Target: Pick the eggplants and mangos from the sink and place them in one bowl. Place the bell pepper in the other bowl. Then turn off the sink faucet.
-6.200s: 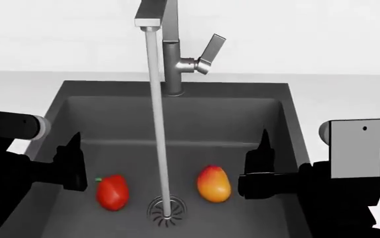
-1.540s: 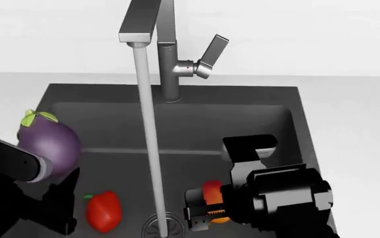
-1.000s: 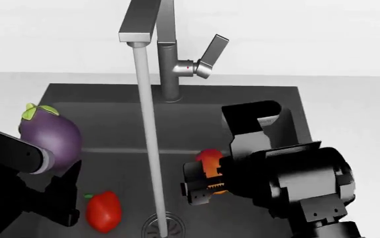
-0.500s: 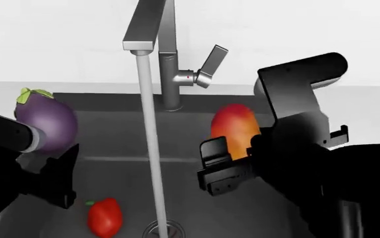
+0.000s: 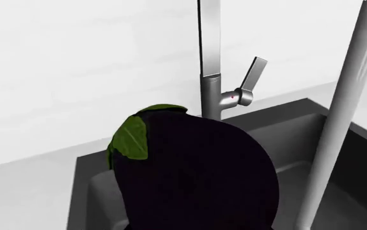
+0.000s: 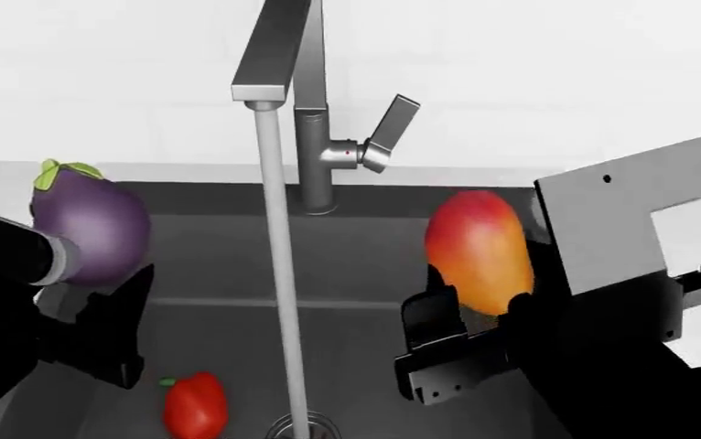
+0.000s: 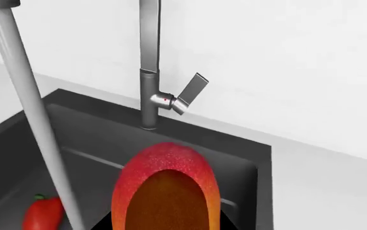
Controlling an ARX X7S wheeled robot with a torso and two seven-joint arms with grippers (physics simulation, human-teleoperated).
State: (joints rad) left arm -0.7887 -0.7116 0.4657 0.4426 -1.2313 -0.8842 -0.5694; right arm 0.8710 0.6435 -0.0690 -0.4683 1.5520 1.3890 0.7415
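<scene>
Left claw (image 6: 82, 302) grips the eggplant (image 6: 88, 229), right claw (image 6: 473, 338) grips the mango (image 6: 479, 247) — both above the sink (image 6: 363, 265); bell pepper (image 6: 196, 405) lies near the drain, faucet (image 6: 314, 119) running.

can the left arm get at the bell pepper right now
Probably not yet: the left gripper is shut on the eggplant, held up over the sink's left side. The bell pepper lies uncovered on the basin floor just below.

white wall (image 6: 546, 64) behind | pale countertop (image 6: 643, 183) | water stream (image 6: 280, 302) running
</scene>
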